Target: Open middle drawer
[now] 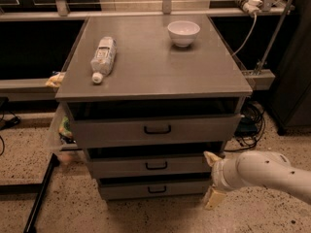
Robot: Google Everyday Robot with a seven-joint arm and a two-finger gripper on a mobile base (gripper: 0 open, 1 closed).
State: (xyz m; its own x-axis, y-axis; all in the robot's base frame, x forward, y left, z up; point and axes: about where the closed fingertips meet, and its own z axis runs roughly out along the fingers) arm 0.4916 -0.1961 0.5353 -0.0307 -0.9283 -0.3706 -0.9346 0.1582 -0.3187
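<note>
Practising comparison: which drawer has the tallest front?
The top drawer, just under the tabletop; the middle drawer and bottom drawer are shallower. The gripper hangs beside those two.

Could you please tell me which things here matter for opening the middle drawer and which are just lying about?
For the job: middle drawer; its black handle; gripper, open, off the drawer's right end.

Lying about: plastic bottle on its side, white bowl, both on the cabinet top; top drawer; bottom drawer.
</note>
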